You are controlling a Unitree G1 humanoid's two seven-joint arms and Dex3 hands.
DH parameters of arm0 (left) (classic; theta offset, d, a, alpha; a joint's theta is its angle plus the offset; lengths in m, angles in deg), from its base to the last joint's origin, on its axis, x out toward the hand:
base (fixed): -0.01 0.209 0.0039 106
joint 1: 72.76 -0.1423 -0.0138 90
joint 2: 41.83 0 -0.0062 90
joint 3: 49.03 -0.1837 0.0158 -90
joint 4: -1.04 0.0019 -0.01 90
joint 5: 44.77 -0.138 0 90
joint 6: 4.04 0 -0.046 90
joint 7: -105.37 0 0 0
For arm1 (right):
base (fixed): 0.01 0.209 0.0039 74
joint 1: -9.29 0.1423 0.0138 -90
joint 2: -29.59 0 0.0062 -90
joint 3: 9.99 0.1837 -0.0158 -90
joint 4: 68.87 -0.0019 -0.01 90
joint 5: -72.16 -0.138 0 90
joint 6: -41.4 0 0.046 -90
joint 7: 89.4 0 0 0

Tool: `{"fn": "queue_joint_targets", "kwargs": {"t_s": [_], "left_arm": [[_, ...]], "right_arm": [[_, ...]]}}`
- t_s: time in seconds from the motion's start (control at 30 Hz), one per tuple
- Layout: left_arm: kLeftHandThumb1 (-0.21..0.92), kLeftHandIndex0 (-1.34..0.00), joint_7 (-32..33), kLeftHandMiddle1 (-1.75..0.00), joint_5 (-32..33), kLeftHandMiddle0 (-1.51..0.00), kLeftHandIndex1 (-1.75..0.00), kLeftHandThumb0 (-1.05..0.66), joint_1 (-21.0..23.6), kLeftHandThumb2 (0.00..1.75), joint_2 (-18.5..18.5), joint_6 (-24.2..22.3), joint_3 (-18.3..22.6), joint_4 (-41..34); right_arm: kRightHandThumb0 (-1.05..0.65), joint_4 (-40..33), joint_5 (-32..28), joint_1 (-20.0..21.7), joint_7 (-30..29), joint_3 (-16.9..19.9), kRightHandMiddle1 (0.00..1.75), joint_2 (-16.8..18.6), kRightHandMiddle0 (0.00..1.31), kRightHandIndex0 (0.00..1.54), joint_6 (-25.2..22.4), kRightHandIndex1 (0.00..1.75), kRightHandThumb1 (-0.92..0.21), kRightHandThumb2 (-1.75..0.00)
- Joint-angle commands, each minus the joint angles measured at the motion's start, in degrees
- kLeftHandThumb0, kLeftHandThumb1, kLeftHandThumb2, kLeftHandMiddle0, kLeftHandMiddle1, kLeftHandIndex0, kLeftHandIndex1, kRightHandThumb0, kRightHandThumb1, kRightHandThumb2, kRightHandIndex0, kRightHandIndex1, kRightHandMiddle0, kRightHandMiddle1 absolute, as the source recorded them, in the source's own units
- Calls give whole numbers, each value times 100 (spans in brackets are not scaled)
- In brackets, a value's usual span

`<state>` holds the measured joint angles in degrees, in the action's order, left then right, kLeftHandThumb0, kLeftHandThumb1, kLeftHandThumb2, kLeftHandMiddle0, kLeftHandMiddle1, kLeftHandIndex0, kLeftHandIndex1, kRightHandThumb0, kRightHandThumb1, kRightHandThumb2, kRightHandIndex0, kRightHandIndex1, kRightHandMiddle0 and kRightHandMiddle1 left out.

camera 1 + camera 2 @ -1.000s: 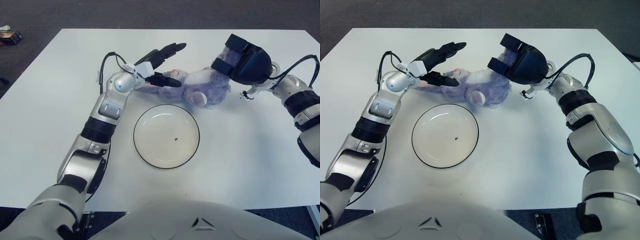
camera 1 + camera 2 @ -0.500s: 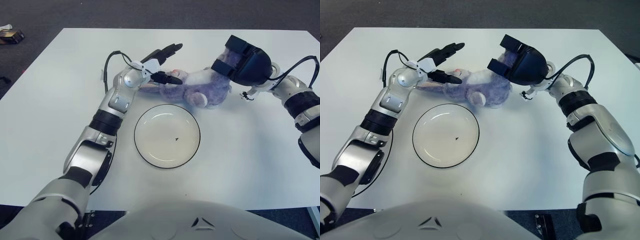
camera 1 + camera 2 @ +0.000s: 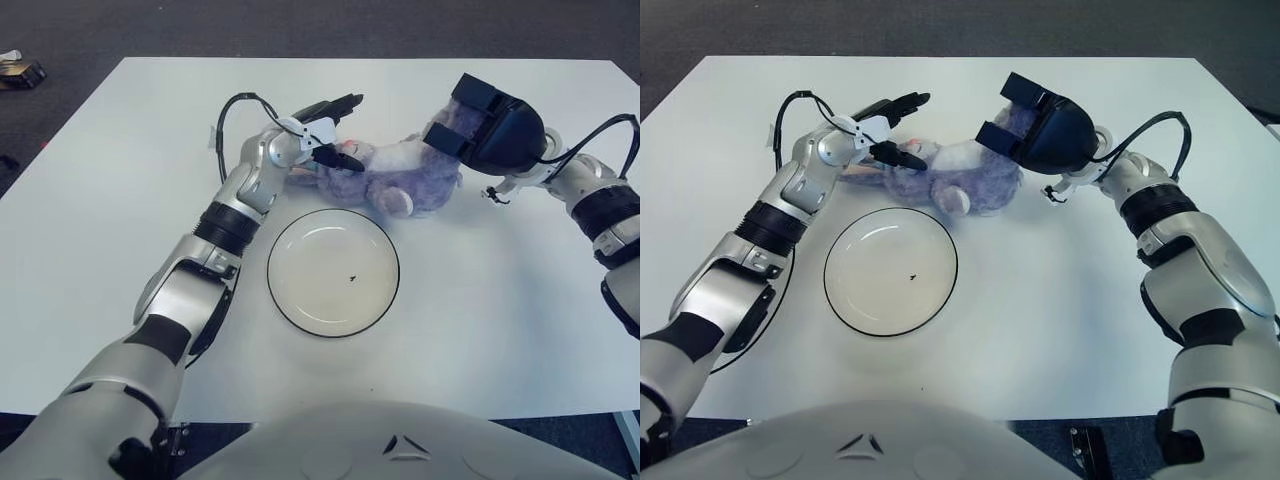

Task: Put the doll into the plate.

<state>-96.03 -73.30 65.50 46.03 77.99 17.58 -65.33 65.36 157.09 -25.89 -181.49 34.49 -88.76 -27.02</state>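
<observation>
A purple plush doll [image 3: 395, 178] lies on its side on the white table, just beyond the white black-rimmed plate [image 3: 320, 295], which holds nothing. My left hand [image 3: 336, 132] is at the doll's left end; its fingers are spread, the upper ones [image 3: 335, 104] above the plush and the lower one [image 3: 345, 158] touching it. My right hand [image 3: 457, 113] covers the doll's right end, its dark fingers curled around a tuft of purple plush.
The table [image 3: 110, 200] reaches far to the left and towards me. Dark floor lies past its far edge, with a small object [image 3: 20, 68] at the top left. A black cable [image 3: 232, 108] loops off my left wrist.
My left forearm has swung inward and its hand has turned and lowered closer onto the doll's left end. The right hand, doll and plate have not moved.
</observation>
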Motion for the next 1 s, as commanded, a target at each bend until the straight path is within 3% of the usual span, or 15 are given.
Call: {"fn": "queue_joint_targets", "kwargs": {"t_s": [0.0,0.3,0.53,0.77,0.87,0.97], "left_arm": [[78,-8,-104,0,-167,-6,0,-75,213,0,118,155,-131,129],[78,-8,-122,0,-215,-5,0,-76,295,0,154,354,-171,277],[79,-7,-664,0,-210,-5,0,-79,531,0,283,538,-322,480],[79,-7,-755,0,-210,-5,0,-80,555,0,282,574,-304,513],[78,-9,-1658,-1,88,-7,-1,-85,845,2,377,815,-381,776],[80,-8,-2036,-1,209,-8,-1,-85,978,2,424,987,-375,905]], "right_arm": [[0,-133,0,-17,-41,79,170,-112,38,49,65,175,-42,-118],[0,-177,15,-22,-41,102,170,-119,38,49,86,175,-43,-118],[0,-346,17,-52,-41,204,168,-140,40,49,-52,175,-42,-117],[0,-351,27,-56,-41,219,167,-139,40,49,-51,175,-42,-117],[0,-294,25,19,-41,221,166,-176,42,50,7,175,-41,-117],[0,-260,30,57,-41,215,164,-186,43,50,30,175,-41,-117]]}}
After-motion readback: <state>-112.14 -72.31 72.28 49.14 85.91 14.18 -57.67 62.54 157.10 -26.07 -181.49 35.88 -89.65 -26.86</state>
